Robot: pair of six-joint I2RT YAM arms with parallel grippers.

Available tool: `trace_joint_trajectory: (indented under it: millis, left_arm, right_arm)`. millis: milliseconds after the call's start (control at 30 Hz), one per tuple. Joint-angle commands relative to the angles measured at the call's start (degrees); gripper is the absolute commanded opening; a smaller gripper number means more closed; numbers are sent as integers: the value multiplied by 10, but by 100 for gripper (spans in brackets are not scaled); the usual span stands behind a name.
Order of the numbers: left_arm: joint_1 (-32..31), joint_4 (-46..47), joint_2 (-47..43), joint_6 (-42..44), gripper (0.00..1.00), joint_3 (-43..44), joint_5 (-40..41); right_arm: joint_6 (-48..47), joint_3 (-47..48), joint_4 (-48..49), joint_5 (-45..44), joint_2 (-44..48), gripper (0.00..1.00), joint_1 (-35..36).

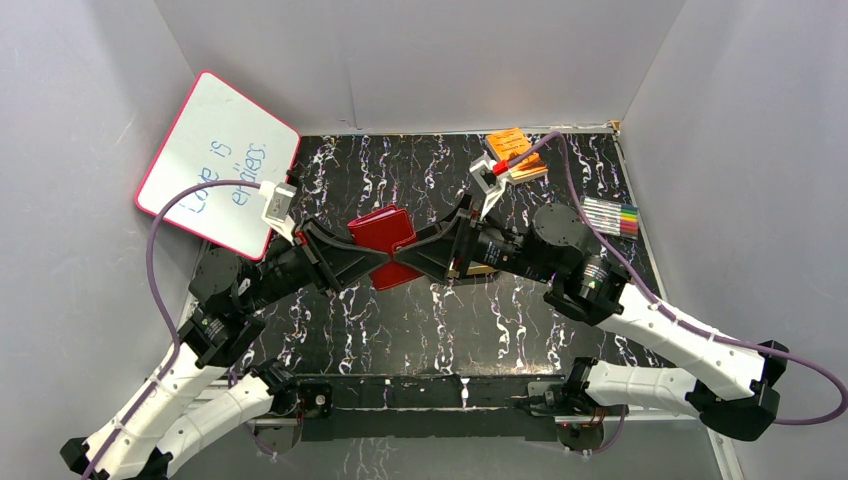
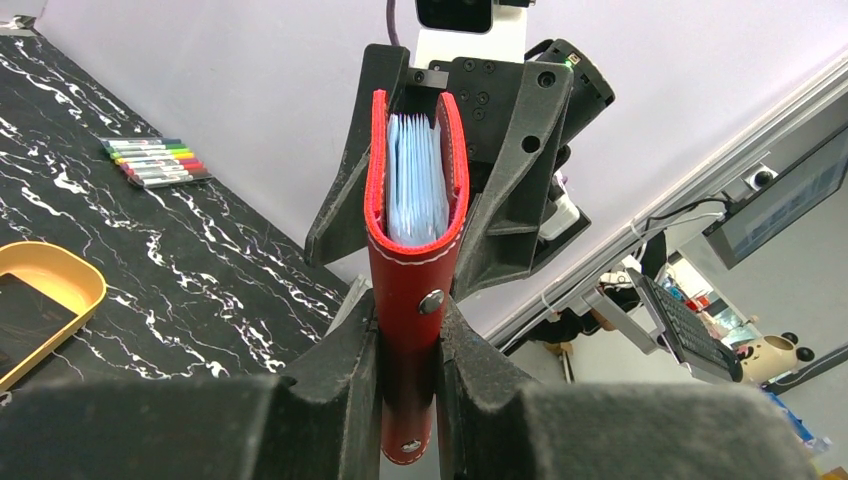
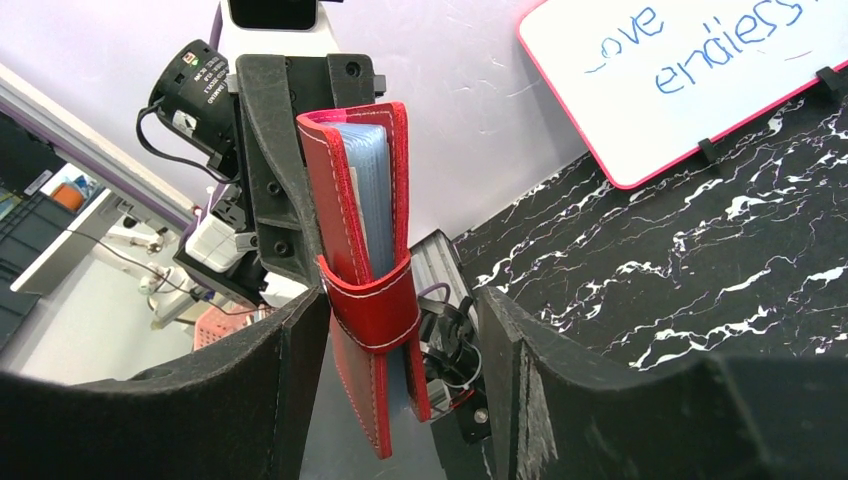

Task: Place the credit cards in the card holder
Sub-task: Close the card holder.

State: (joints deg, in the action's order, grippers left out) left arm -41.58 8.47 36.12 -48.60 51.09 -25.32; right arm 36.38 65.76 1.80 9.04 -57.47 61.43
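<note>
The dark red card holder (image 1: 385,235) hangs in the air over the middle of the table, between the two arms. My left gripper (image 2: 410,330) is shut on its folded spine, by the metal stud. Pale blue sleeves show inside the card holder (image 2: 415,185). My right gripper (image 3: 402,300) straddles the other end, where the snap tab wraps the card holder (image 3: 372,300). Its jaws are open, with a clear gap on the right side. A dark flat credit card (image 2: 22,322) lies in the gold tray (image 2: 70,285).
A pink-edged whiteboard (image 1: 215,165) leans at the back left. An orange book (image 1: 515,152) lies at the back and a set of coloured markers (image 1: 612,217) at the right. Grey walls enclose the table on three sides.
</note>
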Motion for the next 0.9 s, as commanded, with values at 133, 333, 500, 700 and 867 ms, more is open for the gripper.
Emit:
trace_joint_trajectory:
  millis: [133,333,500,700,867]
  left_arm:
    - [-1,18,-24,10,0,11,-1]
    - [-1,9,-30,12,0,8,8]
    - [-1,11,-26,9,0,10,3]
    - [0,9,-21,9,0,10,1]
    - [-1,10,-19,8,0,10,-2]
  right_arm:
    - [-20,7,9,-2,12,73,0]
    - [-25,14,20,-3,22,80,0]
    - [-16,20,40,7,7,81,-1]
    - [-10,29,52,19,-10,84,-1]
    - [-7,28,52,11,-13,83,-1]
